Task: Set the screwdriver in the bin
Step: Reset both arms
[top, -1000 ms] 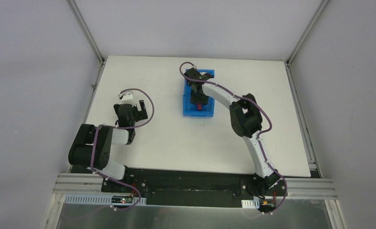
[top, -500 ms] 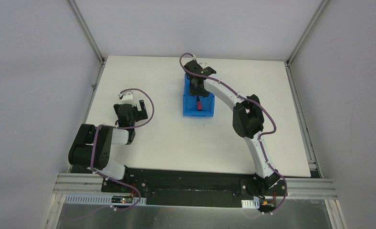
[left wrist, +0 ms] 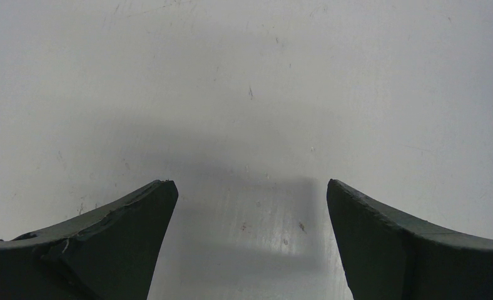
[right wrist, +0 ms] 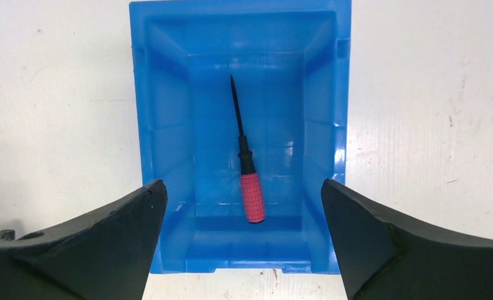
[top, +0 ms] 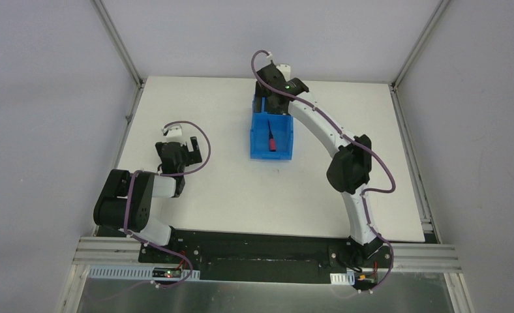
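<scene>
red-handled screwdriver (right wrist: 245,156) now loose in blue bin (right wrist: 169,125), right pincer (right wrist: 243,185) spread and risen, left pincer (left wrist: 250,183) spread

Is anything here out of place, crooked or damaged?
Nothing stands out. The screwdriver lies flat on the floor of the bin, a little slanted to its walls. The bin stands upright on the table, nothing spilled or broken.
</scene>
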Controlling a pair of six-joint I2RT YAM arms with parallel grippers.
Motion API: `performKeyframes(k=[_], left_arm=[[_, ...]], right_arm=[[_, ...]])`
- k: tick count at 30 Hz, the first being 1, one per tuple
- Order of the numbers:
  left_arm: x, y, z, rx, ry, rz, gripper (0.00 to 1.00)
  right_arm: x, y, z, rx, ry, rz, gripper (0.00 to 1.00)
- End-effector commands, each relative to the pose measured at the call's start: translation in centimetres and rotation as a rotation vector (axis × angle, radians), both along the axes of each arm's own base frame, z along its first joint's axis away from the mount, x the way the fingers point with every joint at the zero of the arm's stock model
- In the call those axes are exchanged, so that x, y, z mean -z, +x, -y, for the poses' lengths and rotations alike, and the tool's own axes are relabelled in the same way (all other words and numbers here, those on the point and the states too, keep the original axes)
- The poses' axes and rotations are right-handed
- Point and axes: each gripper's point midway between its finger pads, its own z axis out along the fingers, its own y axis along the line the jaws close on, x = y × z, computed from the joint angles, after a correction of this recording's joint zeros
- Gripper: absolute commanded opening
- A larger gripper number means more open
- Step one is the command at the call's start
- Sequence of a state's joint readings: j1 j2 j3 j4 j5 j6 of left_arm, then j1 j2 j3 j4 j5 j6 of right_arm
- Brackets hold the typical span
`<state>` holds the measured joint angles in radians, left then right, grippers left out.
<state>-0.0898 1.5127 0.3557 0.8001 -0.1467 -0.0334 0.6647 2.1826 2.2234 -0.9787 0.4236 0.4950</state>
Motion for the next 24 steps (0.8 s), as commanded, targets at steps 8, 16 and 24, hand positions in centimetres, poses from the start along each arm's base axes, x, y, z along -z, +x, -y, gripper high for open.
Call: performKeyframes(k=[8,16,24], left_arm=[[-1.5,0.8,0.0,0.006,-0.001,0.048,0.99],[-1.5,0.8,0.0,0.006,-0.001,0.048,0.99],[-1.5,0.8,0.0,0.006,-0.001,0.049,0.99]], right_arm=[[-8.2,-0.5,3.8,-0.010,-0.024,0.142,0.98],[-9.3,-0.7,11.0,0.008,-0.031,0.098,0.98],[-8.6,-0.8,21.2,0.116,-0.047,0.045,0.99]])
